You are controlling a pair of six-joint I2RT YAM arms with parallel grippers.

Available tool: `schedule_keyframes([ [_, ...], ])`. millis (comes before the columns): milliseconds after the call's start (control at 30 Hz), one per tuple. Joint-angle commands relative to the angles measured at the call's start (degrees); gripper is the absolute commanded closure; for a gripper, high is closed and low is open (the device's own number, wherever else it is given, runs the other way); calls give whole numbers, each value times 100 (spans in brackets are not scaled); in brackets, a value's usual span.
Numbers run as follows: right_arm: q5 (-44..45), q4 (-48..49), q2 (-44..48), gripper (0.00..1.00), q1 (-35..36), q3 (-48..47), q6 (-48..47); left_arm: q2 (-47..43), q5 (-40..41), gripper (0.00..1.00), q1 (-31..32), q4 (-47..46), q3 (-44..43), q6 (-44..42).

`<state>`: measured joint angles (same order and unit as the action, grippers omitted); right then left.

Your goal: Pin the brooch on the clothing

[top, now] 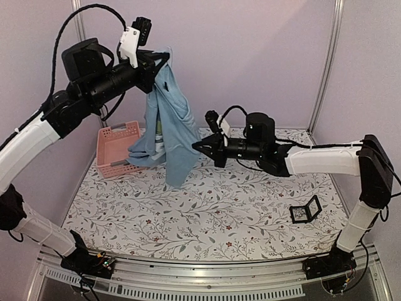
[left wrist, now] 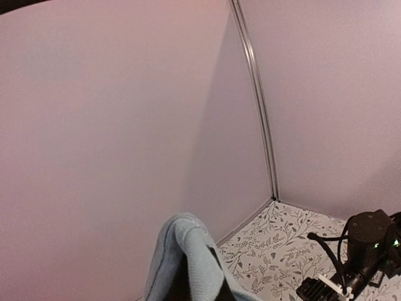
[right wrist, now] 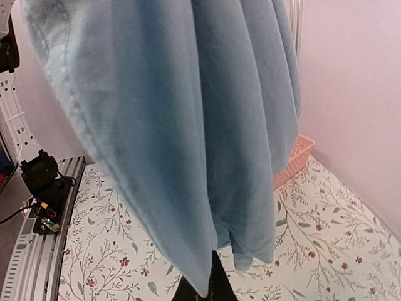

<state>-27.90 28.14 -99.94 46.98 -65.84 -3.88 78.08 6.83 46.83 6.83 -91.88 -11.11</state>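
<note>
The clothing (top: 172, 132), a light blue T-shirt, hangs bunched from my left gripper (top: 158, 66), which is raised high at the back left and shut on its top fold. In the left wrist view the fabric (left wrist: 188, 251) drapes over the gripper (left wrist: 194, 291). My right gripper (top: 198, 147) points left, its tips closed to a point and touching the shirt's lower right edge. In the right wrist view the shirt (right wrist: 188, 125) fills much of the frame and the dark fingers (right wrist: 221, 281) show at its hem. The brooch is visible on the upper part of the shirt in the top view.
A pink plastic basket (top: 116, 135) stands at the back left behind the shirt's lower end; it also shows in the right wrist view (right wrist: 294, 157). A small black open-frame box (top: 305, 211) lies at the front right. Pale walls close in the back and sides.
</note>
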Motion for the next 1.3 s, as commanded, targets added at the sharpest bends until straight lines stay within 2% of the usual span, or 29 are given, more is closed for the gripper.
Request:
schedule_keyframes([
  [0,485,-2103,836,100,844,-1026,-1566,-935,278,100,501,-91,-110,-319],
  [100,49,-2624,1097,100,1157,-1394,-1847,-1299,486,100,789,-87,-58,-480],
  [233,-443,-2487,1494,100,1252,-1326,-1700,-1327,1132,100,900,-50,26,-813],
  [333,-318,-2516,1643,100,1252,-1262,-1556,-1206,1164,100,919,-122,14,-945],
  [400,255,-2609,1674,100,1240,-1209,-1491,-1011,1149,100,921,-310,8,-1057],
  [467,810,-2715,1664,100,1102,-1120,-1409,-639,1187,100,904,-461,35,-1357],
  [533,931,-2800,1642,100,820,-1007,-1145,-68,1264,100,851,-504,6,-1636],
  [600,894,-2783,1642,100,495,-789,-691,556,1253,100,666,-447,-247,-1400],
  [700,1104,-2744,1685,100,108,-297,-96,1351,573,100,103,-424,-600,-717],
  [800,1329,-2733,1705,100,-411,219,668,2350,705,100,-227,-776,-974,-762],
  [900,1345,-2599,1666,100,-1061,782,1475,3476,725,100,-520,-282,-1989,-600],
  [933,1326,-2593,1601,100,-1262,905,1851,3892,695,93,-616,-88,-2379,-501],
  [967,1297,-2591,1463,100,-1442,1000,2033,4271,663,74,-711,99,-2760,-387],
  [1033,1275,-2606,1186,100,-1792,1076,2404,4942,603,19,-871,640,-3494,-163],
  [1067,1252,-2601,1055,100,-2026,1067,2505,5173,602,4,-917,964,-3917,-59],
  [1133,1222,-2623,646,100,-2345,951,2656,5257,547,0,-925,1445,-3939,60],
  [1200,1233,-2688,176,99,-2629,759,2690,4801,456,0,-881,1359,-3056,168],
  [1233,1234,-2757,27,95,-2745,614,2691,4476,366,0,-867,1191,-2472,239],
  [1267,1238,-2799,-163,85,-2859,424,2674,4096,287,0,-840,1033,-1848,335],
])
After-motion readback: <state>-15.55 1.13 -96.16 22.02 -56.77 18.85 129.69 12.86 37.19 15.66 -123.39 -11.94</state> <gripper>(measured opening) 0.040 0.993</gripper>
